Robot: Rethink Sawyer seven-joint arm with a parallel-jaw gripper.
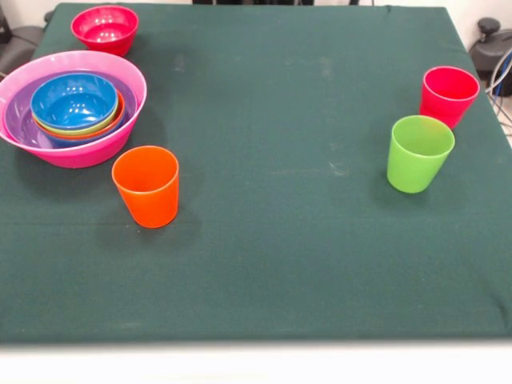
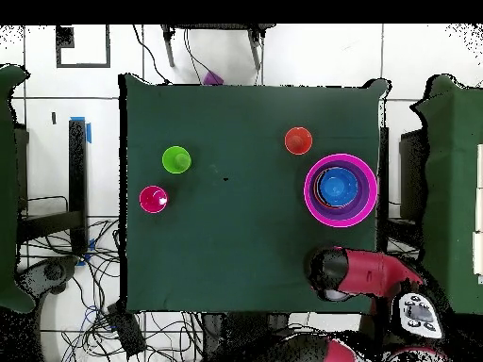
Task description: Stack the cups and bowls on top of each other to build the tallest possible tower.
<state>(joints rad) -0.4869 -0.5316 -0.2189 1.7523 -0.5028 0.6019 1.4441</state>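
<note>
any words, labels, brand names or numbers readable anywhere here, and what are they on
None can be read. The orange cup, lime green cup, red-pink cup, the nested bowls and the lone red-pink bowl are plain.
The panel on the arm shows marks too small to read.

green table (image 1: pixel 280 240) | nested bowls (image 1: pixel 72 108) | red-pink bowl (image 1: pixel 105 29) | three cups (image 1: pixel 146 186)
</note>
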